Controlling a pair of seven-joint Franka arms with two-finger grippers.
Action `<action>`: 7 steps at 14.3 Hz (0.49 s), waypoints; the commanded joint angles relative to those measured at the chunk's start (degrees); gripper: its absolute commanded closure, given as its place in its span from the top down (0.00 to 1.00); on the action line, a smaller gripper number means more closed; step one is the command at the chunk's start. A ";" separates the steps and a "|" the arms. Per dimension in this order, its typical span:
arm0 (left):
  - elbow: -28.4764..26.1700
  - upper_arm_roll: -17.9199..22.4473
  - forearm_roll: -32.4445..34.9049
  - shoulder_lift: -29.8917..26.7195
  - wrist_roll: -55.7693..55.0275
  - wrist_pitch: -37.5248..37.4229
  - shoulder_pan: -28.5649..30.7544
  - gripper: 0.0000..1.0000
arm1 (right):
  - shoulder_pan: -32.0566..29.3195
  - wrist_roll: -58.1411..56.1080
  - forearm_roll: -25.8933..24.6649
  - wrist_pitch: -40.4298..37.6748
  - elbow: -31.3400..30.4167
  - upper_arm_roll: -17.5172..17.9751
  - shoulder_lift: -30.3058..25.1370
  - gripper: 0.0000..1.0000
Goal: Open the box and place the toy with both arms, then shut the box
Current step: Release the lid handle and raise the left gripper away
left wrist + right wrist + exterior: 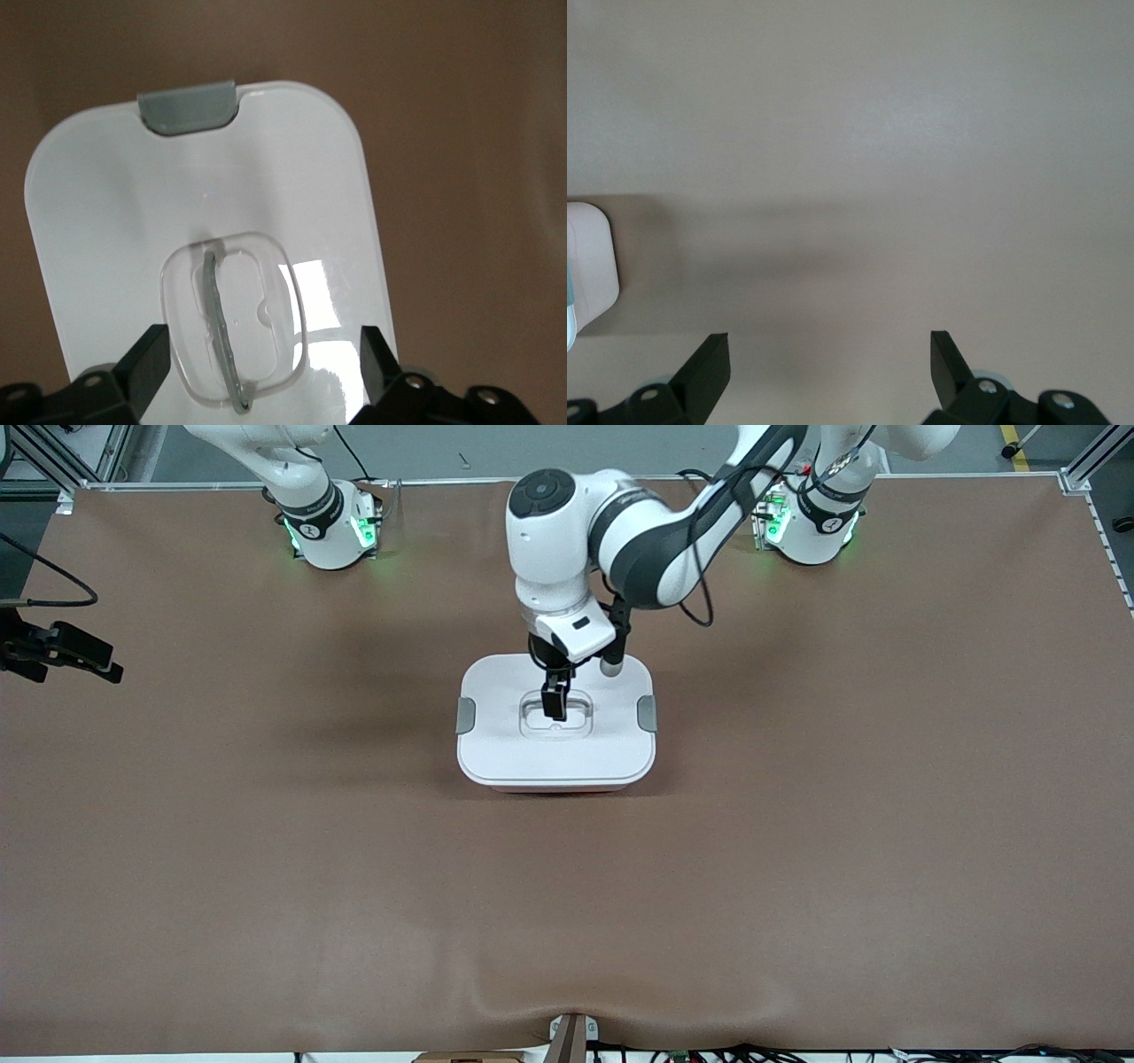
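The box (555, 731) sits mid-worktop (797, 850), white lid (292, 159) on, grey clips (465, 716) at both ends. The left pincer (555, 701) hangs over the recessed clear handle (232, 323), fingers (146, 359) spread wide, gripping nothing. The right pincer (830, 363), also wide and empty, waits over bare worktop toward its own end. The toy is not visible. Judged step: closing; next, withdrawing the arm, perhaps checking the clips. No legible writing appears.
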 commanded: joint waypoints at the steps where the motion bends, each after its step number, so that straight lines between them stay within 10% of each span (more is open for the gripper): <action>1: -0.68 -0.14 -4.36 -5.73 14.73 -3.99 5.16 1.00 | 0.08 -0.02 0.55 -0.92 0.57 -0.18 -0.47 1.00; 7: 1.43 -0.14 -10.79 -11.63 56.12 -14.00 20.28 1.00 | 0.69 -0.02 0.64 -0.13 0.57 -0.01 -0.29 1.00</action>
